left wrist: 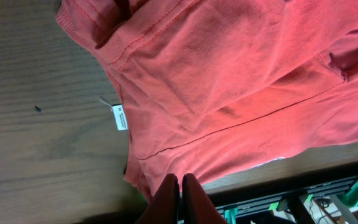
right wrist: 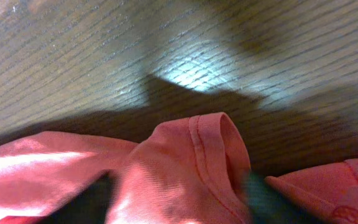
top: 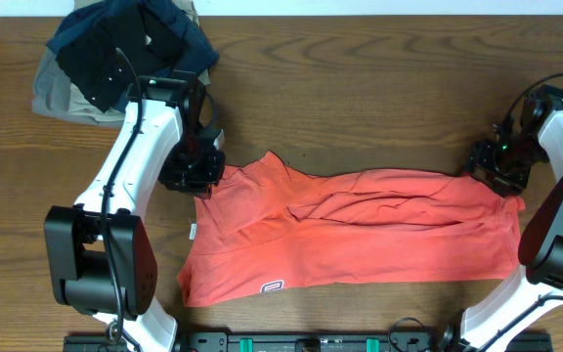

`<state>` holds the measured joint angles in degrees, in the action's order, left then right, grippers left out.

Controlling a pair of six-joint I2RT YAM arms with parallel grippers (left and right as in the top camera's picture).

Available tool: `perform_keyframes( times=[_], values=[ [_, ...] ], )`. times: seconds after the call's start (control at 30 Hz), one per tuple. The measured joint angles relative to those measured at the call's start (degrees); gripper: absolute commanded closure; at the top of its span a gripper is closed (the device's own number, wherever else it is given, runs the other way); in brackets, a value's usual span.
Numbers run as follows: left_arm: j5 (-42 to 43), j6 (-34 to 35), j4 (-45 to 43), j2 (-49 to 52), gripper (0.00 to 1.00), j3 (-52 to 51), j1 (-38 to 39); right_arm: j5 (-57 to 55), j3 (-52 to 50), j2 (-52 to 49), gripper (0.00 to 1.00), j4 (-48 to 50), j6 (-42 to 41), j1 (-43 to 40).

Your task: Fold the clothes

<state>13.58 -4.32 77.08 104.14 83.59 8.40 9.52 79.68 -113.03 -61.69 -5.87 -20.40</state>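
Coral-red cotton across the middle of the table (top: pixel 360 78), folks: the T-shirt (top: pixel 360 230) lies crumpled but spread out. Its long axis runs from the left edge toward the right edge, and its body sits nearer the near edge than the far one. The left gripper (top: pixel 192 168) is parked in the air over the shirt's far-left corner and the right gripper (top: pixel 497 166) on its far-right corner. So each arm has its own end of the cloth, and from both of them the bulk of the shirt lies toward the near edge. That's the relation that matters: any fold from here looks like a carry across the short way, far edge toward near edge, with both ends moving together. The left jaws are pinched tight, and the left wrist view shows cloth lying well below the tips, so I'd call that shut on nothing. The right jaws stand part-way apart, straddling a looped hem (right wrist: pixel 210 143). The fingers are blurred, so I can't tell whether they bite it yet. The overhead gives the whole layout, the small chest logo (top: pixel 273 286) near the near edge, and a pile of dark garments (top: pixel 125 49) at the far-left corner. Only the left wrist view shows the white tag (left wrist: pixel 120 117) clearly, and only the right wrist view shows that hem loop.
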Motion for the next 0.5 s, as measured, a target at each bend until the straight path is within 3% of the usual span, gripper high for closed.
perform_keyframes(
  times=[0.03,0.1,0.5],
  values=[
    [0.0,0.0,0.0,0.0,0.93,0.0,0.0,0.1,0.0,0.0,0.86,-0.1,0.0,0.0],
    [0.0,0.0,0.0,0.0,0.93,0.0,0.0,0.1,0.0,0.0,0.99,-0.4,0.1,0.0],
    [0.0,0.0,0.0,0.0,0.92,0.0,0.0,-3.6,0.0,0.2,0.99,-5.2,-2.3,0.0]
  ],
)
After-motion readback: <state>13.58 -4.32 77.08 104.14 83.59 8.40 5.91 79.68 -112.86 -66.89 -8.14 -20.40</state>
